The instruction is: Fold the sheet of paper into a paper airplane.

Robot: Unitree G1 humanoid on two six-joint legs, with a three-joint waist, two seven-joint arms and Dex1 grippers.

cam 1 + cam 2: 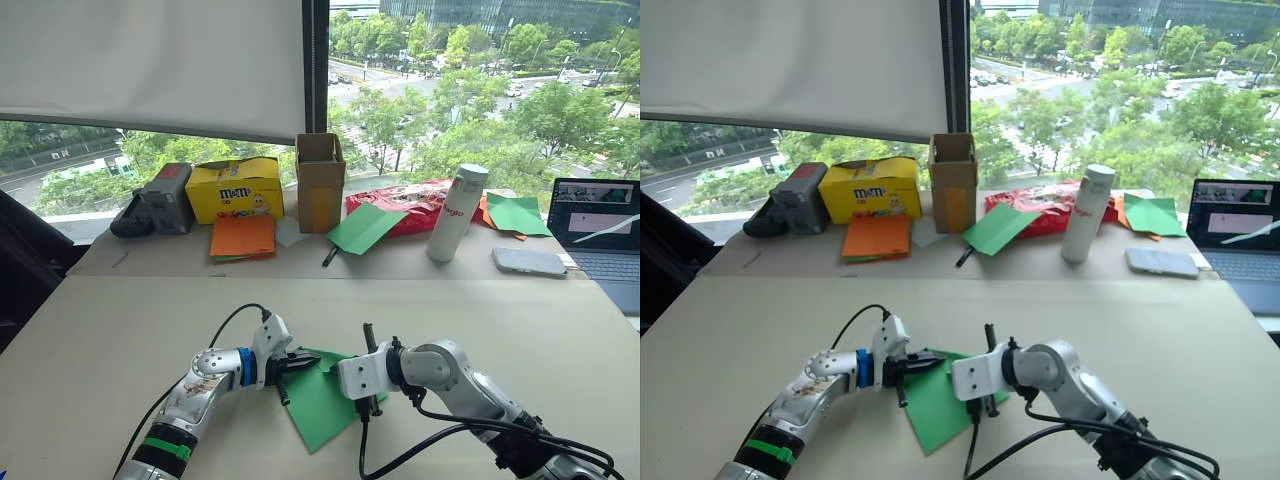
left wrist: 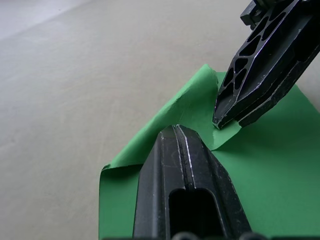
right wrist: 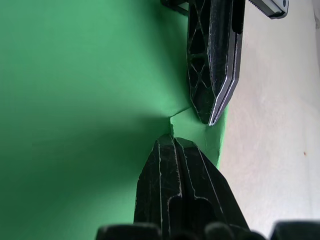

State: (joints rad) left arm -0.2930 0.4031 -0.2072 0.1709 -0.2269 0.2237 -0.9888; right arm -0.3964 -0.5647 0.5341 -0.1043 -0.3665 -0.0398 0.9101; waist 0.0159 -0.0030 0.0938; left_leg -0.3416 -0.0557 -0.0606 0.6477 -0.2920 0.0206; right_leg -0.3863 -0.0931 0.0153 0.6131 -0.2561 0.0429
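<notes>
- Eye views: the sheet of paper [image 1: 322,402] lies on the smooth tan table [image 1: 120,330], between the left gripper [image 1: 291,364] and the right gripper [image 1: 368,402]. It is mostly flat, so I think most folds are left.
- Left wrist view: its fingers are pressed together at a curled-up corner.
- Right wrist view: its fingers are together too, tips on the thin green paper.

sheet of paper [image 1: 318,405] lay flat on near table [image 1: 120,330], between left gripper [image 1: 300,362] at its left edge and right gripper [image 1: 366,398] at its right. far table [image 1: 400,262] sat behind. on it, left to right: printer [image 1: 160,200], candy box [image 1: 236,188], cardboard box [image 1: 320,180], snack bag [image 1: 405,203], bottle [image 1: 456,212], phone [image 1: 529,261], laptop [image 1: 598,235]. paper stack [image 1: 243,237] lay in front of candy box. folded sheet [image 1: 366,227] lay right of cardboard box.
</notes>
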